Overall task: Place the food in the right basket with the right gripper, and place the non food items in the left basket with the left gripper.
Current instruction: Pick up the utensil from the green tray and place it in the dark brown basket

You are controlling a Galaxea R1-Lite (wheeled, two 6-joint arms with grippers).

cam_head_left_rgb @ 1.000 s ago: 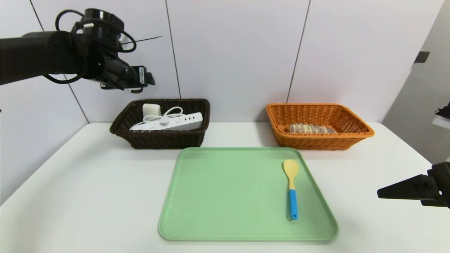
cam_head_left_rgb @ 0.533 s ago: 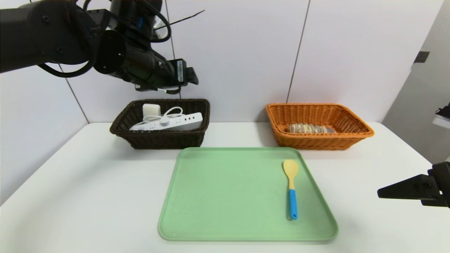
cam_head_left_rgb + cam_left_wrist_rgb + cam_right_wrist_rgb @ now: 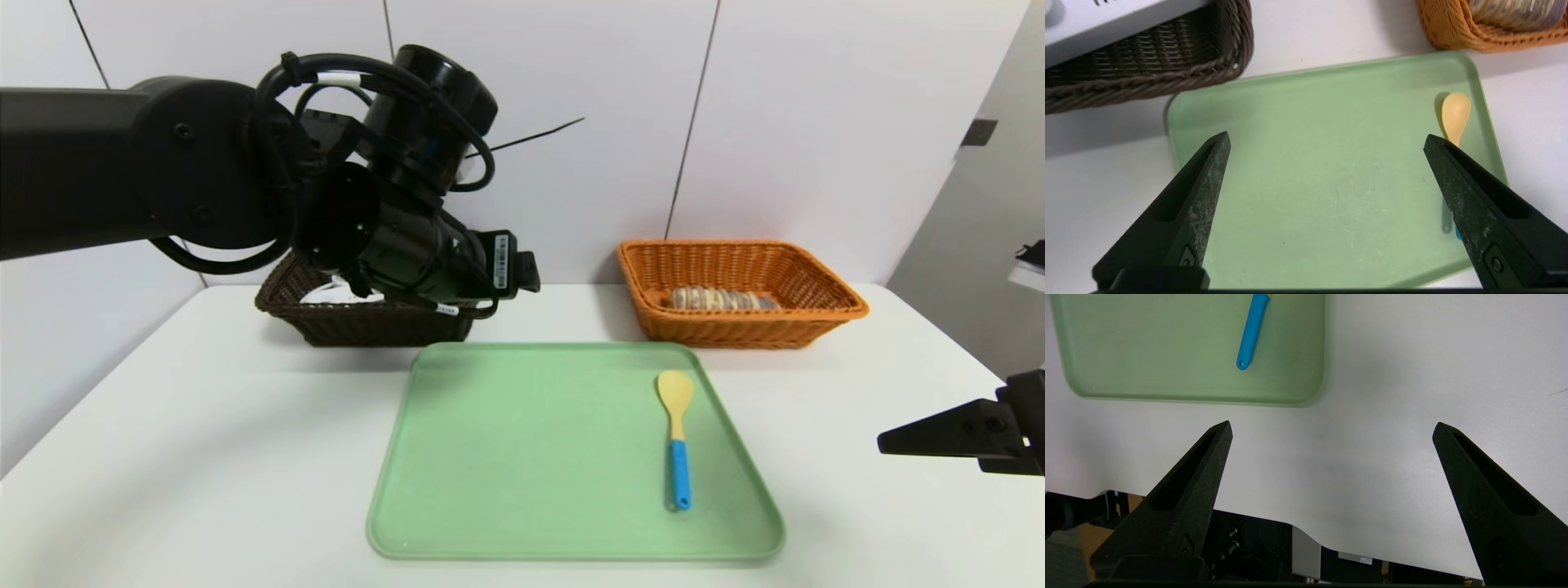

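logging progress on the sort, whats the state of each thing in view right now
left gripper: open, empty, above the tray
right gripper: open, empty, parked over the table's near right edge
spoon: lying flat on the tray, not yet sorted
tray: holds only the spoon
loaf: lying in the orange basket
power strip: in the dark basket

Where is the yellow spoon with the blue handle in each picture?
Head view: the yellow spoon with a blue handle lies on the right part of the pale green plastic tray, bowl toward the baskets.
Left wrist view: only its yellow bowl shows clearly, beside one gripper finger.
Right wrist view: only the blue handle shows, at the picture's top.
Shared landmark: the green tray.
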